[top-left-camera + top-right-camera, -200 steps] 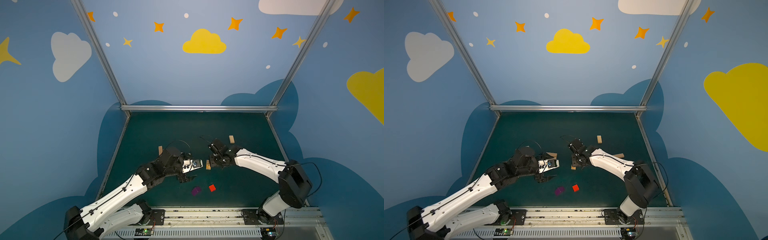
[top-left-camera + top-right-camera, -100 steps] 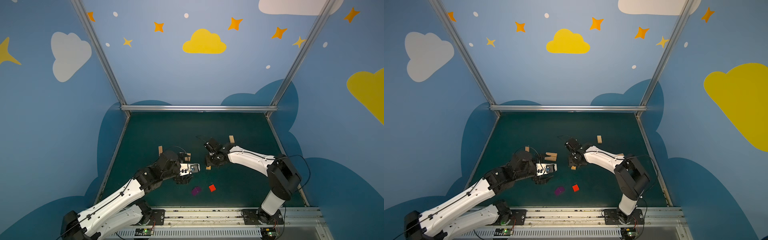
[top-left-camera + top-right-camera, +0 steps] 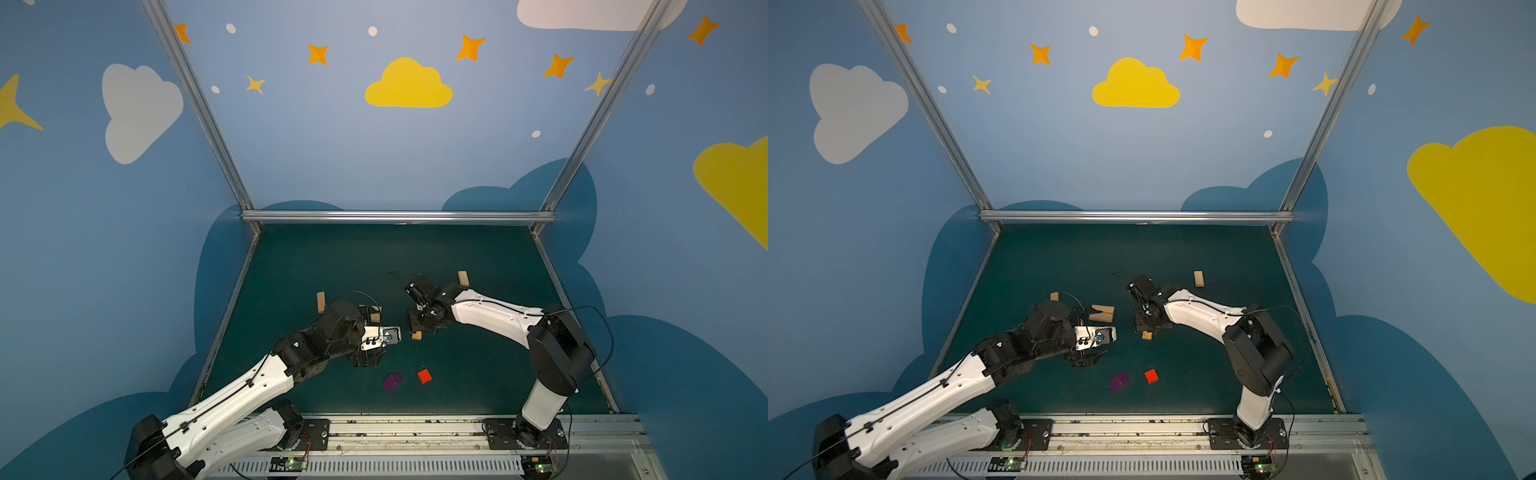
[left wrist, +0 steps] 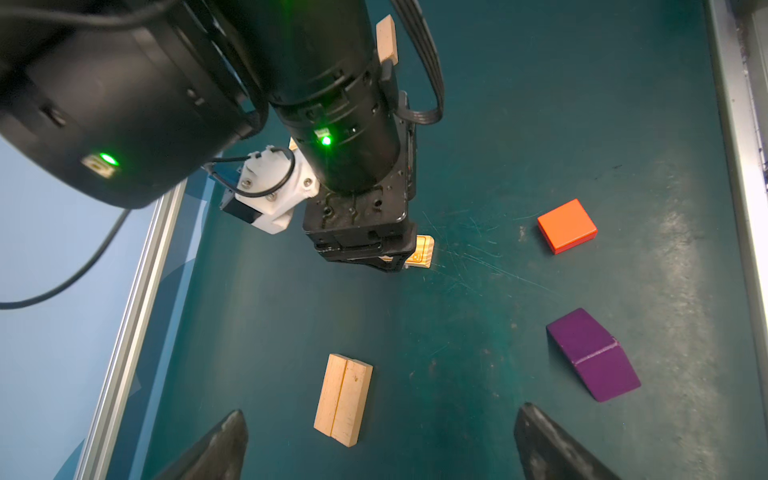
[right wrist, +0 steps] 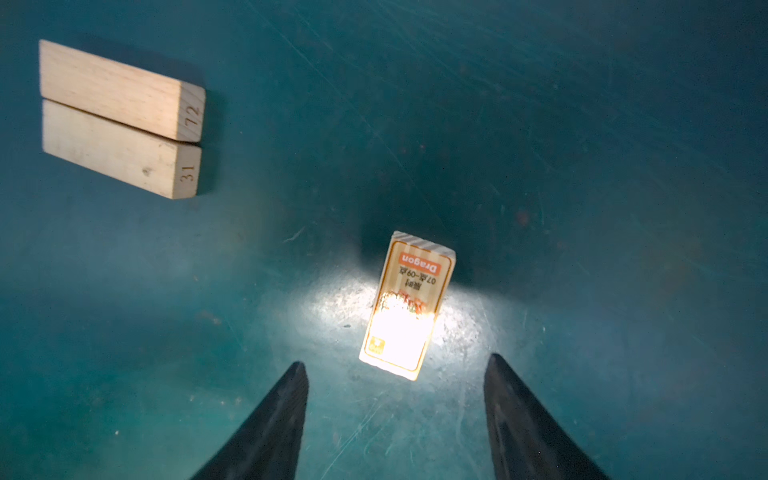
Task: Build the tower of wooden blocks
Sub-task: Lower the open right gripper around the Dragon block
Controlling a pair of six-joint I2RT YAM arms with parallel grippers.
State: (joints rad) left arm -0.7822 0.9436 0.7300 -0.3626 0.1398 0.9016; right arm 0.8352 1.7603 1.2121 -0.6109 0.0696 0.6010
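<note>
Two tan planks [image 3: 1102, 313] lie side by side on the green mat, also seen in the wrist views [image 4: 343, 399] [image 5: 120, 118]. My left gripper [image 4: 382, 409] hangs wide open and empty just in front of them. A plank with orange print [image 5: 409, 305] lies flat by itself [image 3: 416, 335]. My right gripper [image 5: 395, 359] stands open over its near end, fingers clear of it on both sides. A red cube [image 3: 424, 376] and a purple ridged block [image 3: 392, 382] sit nearer the front. No tower is in view; every block lies on the mat.
One lone tan plank [image 3: 321, 301] lies behind the left arm, and another [image 3: 463, 279] behind the right arm. Aluminium rails [image 3: 397, 216] edge the mat at the back and sides. The arm bases stand on the front rail [image 3: 415, 428].
The left arm has drawn back toward the front, uncovering the plank pair, and its jaws have opened fully. The right jaws have spread wider over the printed plank.
</note>
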